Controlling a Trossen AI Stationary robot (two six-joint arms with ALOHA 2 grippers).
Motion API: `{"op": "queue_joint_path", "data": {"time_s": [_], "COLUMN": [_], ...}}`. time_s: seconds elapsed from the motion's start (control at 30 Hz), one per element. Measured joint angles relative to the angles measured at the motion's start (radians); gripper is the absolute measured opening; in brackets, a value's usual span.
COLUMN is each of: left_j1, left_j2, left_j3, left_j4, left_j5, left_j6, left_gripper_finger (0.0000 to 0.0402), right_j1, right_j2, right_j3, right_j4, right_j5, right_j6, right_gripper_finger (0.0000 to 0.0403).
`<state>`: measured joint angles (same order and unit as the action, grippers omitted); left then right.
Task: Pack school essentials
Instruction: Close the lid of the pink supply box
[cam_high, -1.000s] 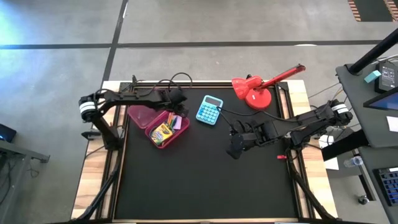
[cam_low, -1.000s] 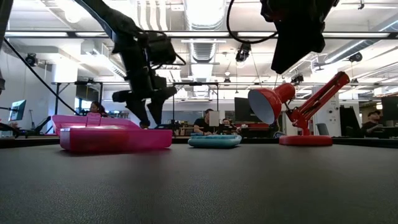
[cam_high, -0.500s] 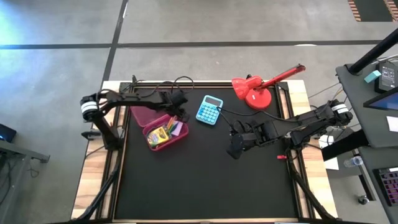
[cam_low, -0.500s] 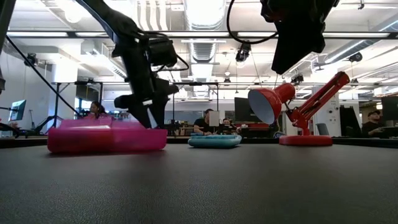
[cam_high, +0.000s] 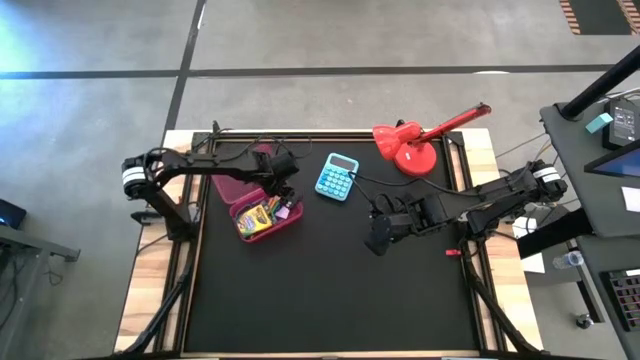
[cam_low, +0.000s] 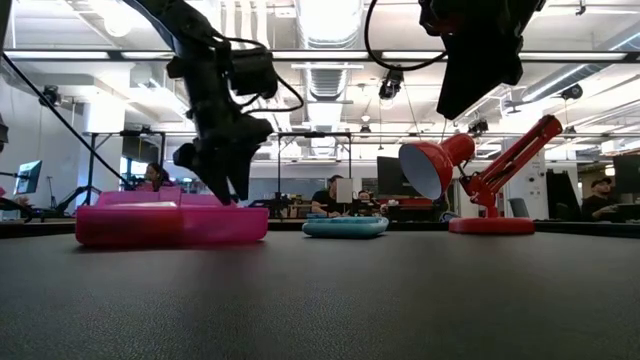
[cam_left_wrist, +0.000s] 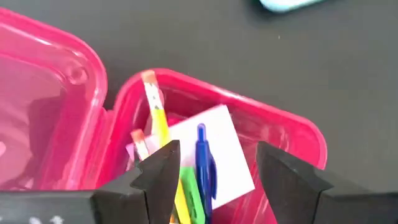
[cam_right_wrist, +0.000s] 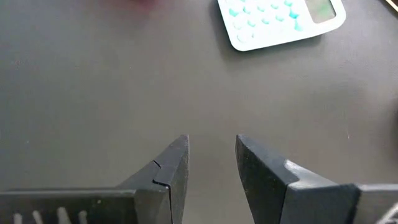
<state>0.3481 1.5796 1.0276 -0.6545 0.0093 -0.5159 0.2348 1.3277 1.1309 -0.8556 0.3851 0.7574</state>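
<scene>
A pink translucent box (cam_high: 265, 213) lies open on the black mat, its lid (cam_left_wrist: 43, 93) flat beside it. Inside show a blue pen (cam_left_wrist: 202, 155), a pale note pad (cam_left_wrist: 221, 146), an orange pencil (cam_left_wrist: 155, 118), a green pen (cam_left_wrist: 186, 186) and a yellow-green packet (cam_high: 257, 213). My left gripper (cam_left_wrist: 217, 180) points down over the box's far end, open, its fingertips (cam_low: 228, 195) about level with the rim, with the pen showing below the gap. My right gripper (cam_right_wrist: 211, 162) hangs open above bare mat at centre right, holding nothing.
A light-blue calculator (cam_high: 338, 177) lies just right of the box. A red desk lamp (cam_high: 415, 145) stands at the far right of the mat, its arm slanting toward the corner. The near half of the mat (cam_high: 320, 290) is bare.
My left gripper has moved toward the table's near edge, from behind the box to over its open top, and has tipped steeper and rolled. The pink box has slid slightly toward the left and near edges, and its lid now lies lower. The right arm has kept still.
</scene>
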Motion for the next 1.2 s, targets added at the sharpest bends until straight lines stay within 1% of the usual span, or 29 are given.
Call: {"op": "queue_joint_path", "data": {"time_s": [0.17, 0.37, 0.43, 0.53, 0.6, 0.67, 0.73, 0.8, 0.93, 1.0, 1.13, 1.2], "left_j1": [-0.017, -0.011, -0.007, -0.006, -0.006, -0.001, 0.011, 0.03, 0.075, 0.093, 0.134, 0.153], "left_j2": [-0.041, -0.16, -0.194, -0.243, -0.269, -0.294, -0.317, -0.337, -0.355, -0.357, -0.356, -0.356], "left_j3": [0.003, -0.005, -0.005, -0.005, -0.005, -0.005, -0.005, -0.005, -0.005, -0.005, -0.005, -0.005], "left_j4": [-0.053, -0.173, -0.184, -0.184, -0.189, -0.212, -0.23, -0.246, -0.249, -0.247, -0.247, -0.247], "left_j5": [-0.013, -0.206, -0.231, -0.234, -0.249, -0.292, -0.364, -0.412, -0.428, -0.429, -0.428, -0.428], "left_j6": [0.027, 0.025, 0.025, 0.019, 0.004, 0.002, -0.002, -0.022, -0.052, -0.053, -0.044, -0.025], "left_gripper_finger": [0.0193, 0.0193, 0.0193, 0.0193, 0.0193, 0.0193, 0.0193, 0.0193, 0.0193, 0.0193, 0.0193, 0.0193], "right_j1": [0.0, 0.0, 0.0, 0.0, -0.006, -0.02, -0.04, -0.06, -0.104, -0.124, -0.174, -0.203], "right_j2": [0.0, 0.0, 0.0, 0.0, 0.001, 0.015, 0.038, 0.064, 0.127, 0.163, 0.243, 0.286], "right_j3": [-0.001, -0.002, -0.01, -0.047, -0.08, -0.106, -0.126, -0.13, -0.108, -0.084, -0.021, 0.017], "right_j4": [0.0, 0.013, 0.07, 0.281, 0.455, 0.623, 0.741, 0.831, 0.898, 0.893, 0.891, 0.886], "right_j5": [0.0, 0.003, 0.007, 0.005, -0.005, -0.037, -0.069, -0.103, -0.185, -0.221, -0.277, -0.333], "right_j6": [0.001, 0.048, 0.062, 0.046, 0.017, -0.017, -0.042, -0.088, -0.224, -0.296, -0.408, -0.472], "right_gripper_finger": [0.0123, 0.0123, 0.0123, 0.0121, 0.0118, 0.0113, 0.0109, 0.0104, 0.0098, 0.0098, 0.0112, 0.0123]}}
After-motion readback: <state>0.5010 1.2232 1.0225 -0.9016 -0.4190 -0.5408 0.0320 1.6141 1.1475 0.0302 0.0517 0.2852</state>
